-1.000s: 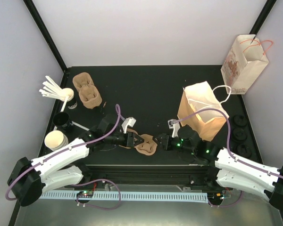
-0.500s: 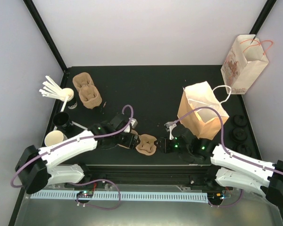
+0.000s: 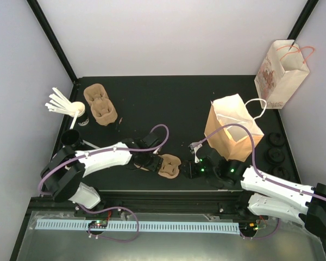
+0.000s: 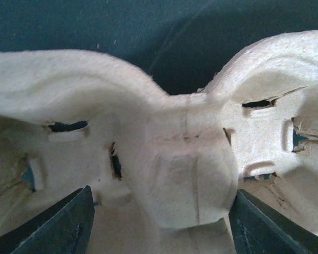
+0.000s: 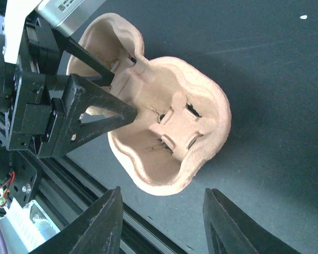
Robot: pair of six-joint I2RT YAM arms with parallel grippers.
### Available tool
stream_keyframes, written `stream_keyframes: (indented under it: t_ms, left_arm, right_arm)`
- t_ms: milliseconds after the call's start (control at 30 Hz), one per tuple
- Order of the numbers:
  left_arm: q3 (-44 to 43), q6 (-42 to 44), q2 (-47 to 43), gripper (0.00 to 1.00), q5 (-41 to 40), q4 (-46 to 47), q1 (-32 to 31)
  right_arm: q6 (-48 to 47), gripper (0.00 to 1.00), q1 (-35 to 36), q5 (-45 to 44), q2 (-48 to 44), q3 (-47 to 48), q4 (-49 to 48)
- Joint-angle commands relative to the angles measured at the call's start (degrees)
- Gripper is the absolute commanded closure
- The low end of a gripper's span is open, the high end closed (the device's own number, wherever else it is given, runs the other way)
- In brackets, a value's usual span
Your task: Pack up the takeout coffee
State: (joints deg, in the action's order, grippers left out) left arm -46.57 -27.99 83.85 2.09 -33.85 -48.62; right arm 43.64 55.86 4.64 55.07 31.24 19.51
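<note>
The cup tray (image 4: 191,159) is made of pressed brown paper pulp and looks rough, fuzzy and dull, with soft torn edges at its slots, and a second tray (image 3: 100,106) looks just the same. The table (image 3: 152,98) is black and dull, the brown bag (image 3: 233,133) and the printed white bag (image 3: 280,76) are thin paper, and the stirrers (image 3: 58,100) are white plastic. The left gripper (image 4: 160,222) has fingers (image 4: 63,225) of dull black plastic with faint lines in it, and the left arm (image 3: 103,157) has a smooth, shiny white shell with a smooth purple cable (image 3: 158,129).
</note>
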Motion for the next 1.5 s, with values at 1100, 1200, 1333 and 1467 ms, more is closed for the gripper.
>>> stream_keyframes:
  t_ms: [1100,1200,1333,1467]
  left_arm:
    - [15.2,-18.0,-19.2,0.64,45.8,35.8,20.0]
    - [15.3,-17.7,-19.6,0.64,45.8,35.4,20.1]
    - [15.7,-17.5,-19.9,0.64,45.7,35.2,20.2]
    - [15.9,-17.6,-19.8,0.64,46.1,35.6,20.2]
  right_arm:
    - [3.1,0.59,0.1,2.1,-6.7,4.6,-12.7]
    - [3.6,0.63,0.1,2.3,-5.3,5.5,-12.7]
    - [3.9,0.65,0.1,2.6,-5.2,5.5,-13.7]
    - [4.0,0.62,0.1,2.9,-5.2,5.4,-13.8]
